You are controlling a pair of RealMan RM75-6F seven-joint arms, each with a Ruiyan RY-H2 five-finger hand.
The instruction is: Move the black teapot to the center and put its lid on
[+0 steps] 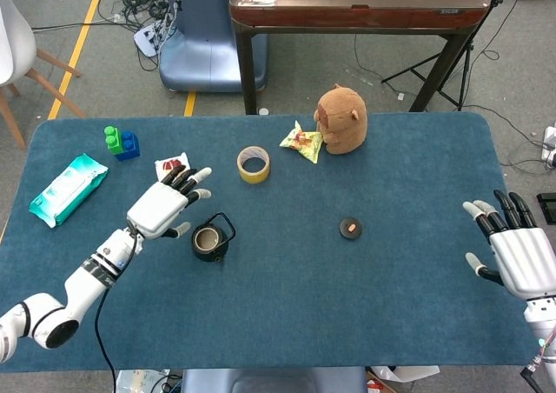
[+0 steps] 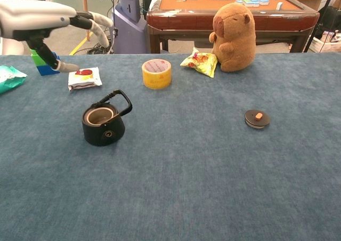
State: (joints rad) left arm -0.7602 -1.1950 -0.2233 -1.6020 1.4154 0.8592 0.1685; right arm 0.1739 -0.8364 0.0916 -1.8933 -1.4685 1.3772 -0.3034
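Observation:
The black teapot stands lidless, left of the table's middle, its handle up. Its small black lid with a tan knob lies flat to the right, well apart from the pot. My left hand hovers open just left of and above the teapot, fingers spread, touching nothing. My right hand stays open near the table's right edge, far from the lid, and shows only in the head view.
A yellow tape roll, a snack packet and a plush capybara sit behind. A small wrapped snack, toy blocks and a wipes pack lie at the left. A wooden table stands beyond the far edge.

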